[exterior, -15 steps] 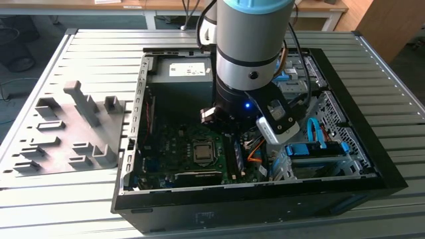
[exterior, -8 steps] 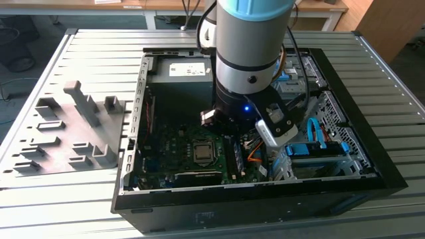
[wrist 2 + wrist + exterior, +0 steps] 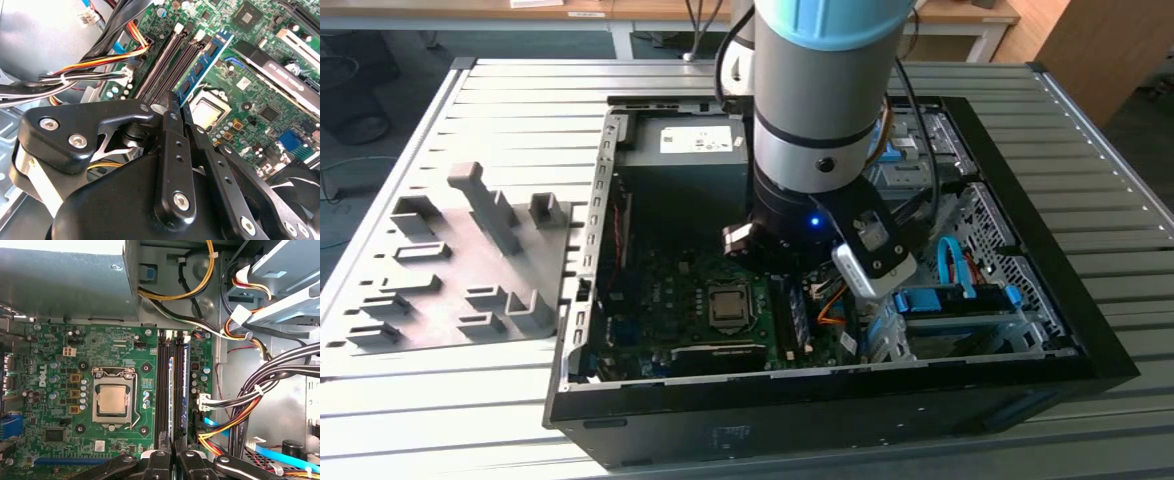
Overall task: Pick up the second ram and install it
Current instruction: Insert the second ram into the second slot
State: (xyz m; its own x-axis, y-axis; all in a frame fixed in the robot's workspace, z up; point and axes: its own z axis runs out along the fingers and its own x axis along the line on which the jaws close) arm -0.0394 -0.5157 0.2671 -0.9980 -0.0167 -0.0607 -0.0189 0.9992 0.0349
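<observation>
The second ram (image 3: 205,60) is a thin blue-green stick with black chips. It stands on edge along the memory slots (image 3: 161,390) beside the processor socket (image 3: 112,402). In the first wrist view I see the ram (image 3: 172,400) edge-on. My gripper (image 3: 177,100) has its black fingers closed on the near end of the stick, and in the first wrist view the gripper (image 3: 173,452) lines up with that thin edge. Whether the stick is seated in a slot I cannot tell. In the exterior view my arm (image 3: 814,150) reaches down into the open computer case (image 3: 987,390).
Bundled black, orange and yellow cables (image 3: 260,390) hang close beside the slots. The grey power supply box (image 3: 65,285) sits past the board. Blue cables and a drive bay (image 3: 961,290) fill the case's side at the exterior view's right. Grey holder blocks (image 3: 467,260) stand outside it.
</observation>
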